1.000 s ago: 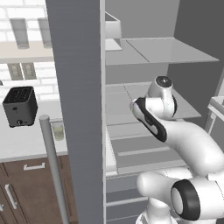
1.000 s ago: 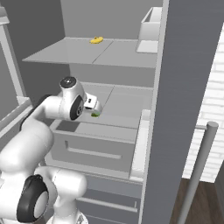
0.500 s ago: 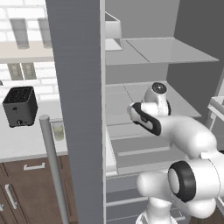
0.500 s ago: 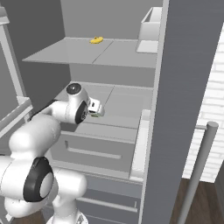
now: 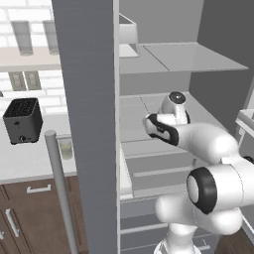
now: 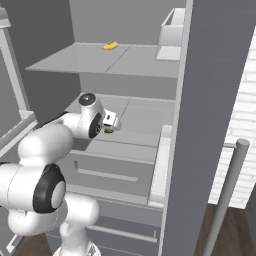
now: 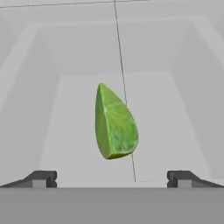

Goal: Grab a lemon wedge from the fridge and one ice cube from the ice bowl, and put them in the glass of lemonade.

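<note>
Inside the open fridge [image 6: 210,100], the robot's end effector [image 7: 112,178] is hovering with jaws spread wide and holding nothing, while the lemon wedge [image 7: 114,123] is lying mid-shelf just ahead, between its fingertips.

White brick wall [image 5: 34,94], brown cabinets [image 5: 30,218], dark wood floor [image 6: 235,235]

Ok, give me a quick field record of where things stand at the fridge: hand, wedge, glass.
hand: open, fingertips spread wide, reaching in over the fridge's middle shelf
lemon wedge: green, lying on the shelf, centred between the fingertips and just ahead of them, not gripped
fridge: doors open
glass of lemonade: on the counter left of the fridge, upright
top shelf: small yellow item at the back
</note>
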